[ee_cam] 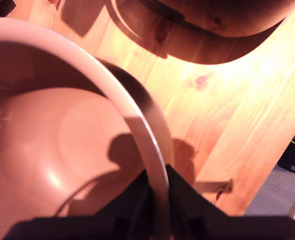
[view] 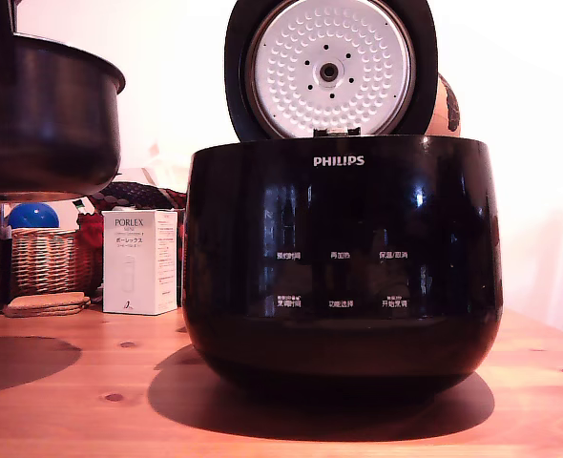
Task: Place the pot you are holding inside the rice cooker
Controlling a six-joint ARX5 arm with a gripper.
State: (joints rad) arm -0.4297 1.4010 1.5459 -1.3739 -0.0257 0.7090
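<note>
The dark pot (view: 48,119) hangs in the air at the exterior view's upper left, well above the wooden table and left of the rice cooker. In the wrist view its rim (ee_cam: 127,110) curves across the frame, and its inside (ee_cam: 52,150) looks reddish-brown. My gripper (ee_cam: 159,200) is shut on the pot's rim, one dark finger inside the wall and one outside. The glossy black PHILIPS rice cooker (view: 344,262) stands mid-table with its lid (view: 329,67) raised, dimpled silver plate facing forward. Its dark body (ee_cam: 222,20) also shows in the wrist view.
Behind the pot, at the exterior view's left, stand a white PORLEX box (view: 140,262), a wicker basket (view: 45,260) with a blue ball (view: 33,216), and cork coasters (view: 45,304). The wooden table (view: 81,401) stretches in front. The table edge (ee_cam: 267,185) shows in the wrist view.
</note>
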